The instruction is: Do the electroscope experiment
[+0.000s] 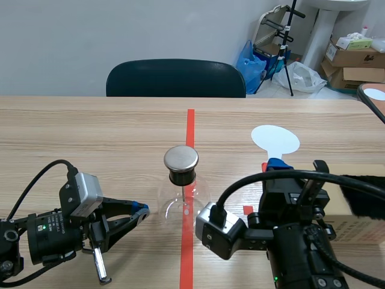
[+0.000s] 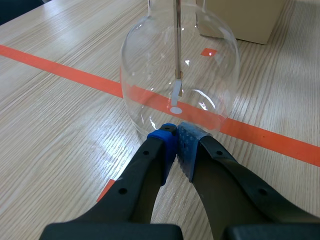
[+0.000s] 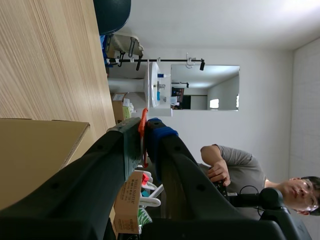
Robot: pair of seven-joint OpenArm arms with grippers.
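One glass electroscope (image 1: 181,186), two tools, one white paddle (image 1: 275,139).
You see the electroscope in the middle of the frame, standing on the surface (image 1: 90,132). Your left tool (image 1: 141,211), lower left, is pressed together just beside the glass. Your right tool (image 1: 278,164), lower right, pinches the paddle by a thin orange strip (image 3: 143,134). Only the scene and left wrist views show you the rod (image 2: 177,40) inside the glass.

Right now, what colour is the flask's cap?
Silvery cap on a black collar; scene view shows it best.
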